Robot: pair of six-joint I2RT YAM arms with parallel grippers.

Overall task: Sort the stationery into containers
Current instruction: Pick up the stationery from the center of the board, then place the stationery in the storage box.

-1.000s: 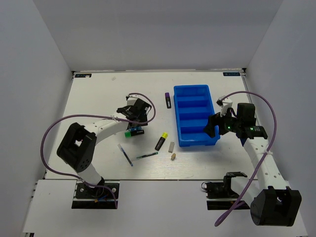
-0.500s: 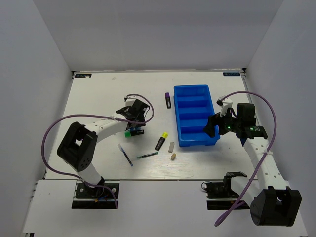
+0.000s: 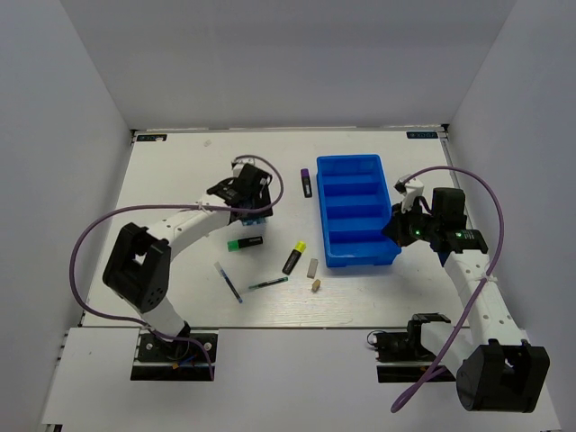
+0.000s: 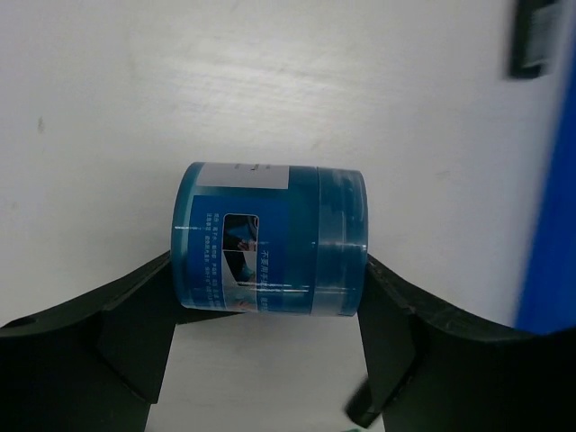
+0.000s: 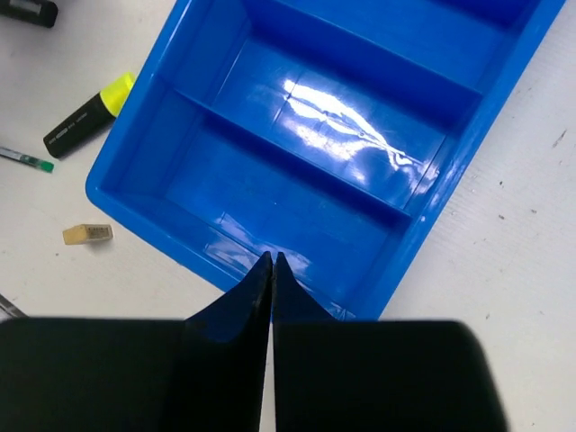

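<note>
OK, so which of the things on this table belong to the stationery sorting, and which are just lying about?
Job: bright blue four-compartment plastic tray; blue round tub; green-ended black highlighter; yellow-ended black highlighter; purple-ended black highlighter; thin dark pen; thin green pen; small grey eraser; tiny tan piece.
Lying about: nothing loose, only the arms' purple cables.

Left gripper [image 4: 270, 263], blue tub [image 4: 270, 236] farther back; right gripper [image 5: 272, 258] closed.

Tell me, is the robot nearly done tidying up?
Not nearly. The blue tray is empty. The left gripper holds the blue tub. The right gripper is closed at the tray's edge. Highlighters, pens, eraser and tan piece lie on the table.
</note>
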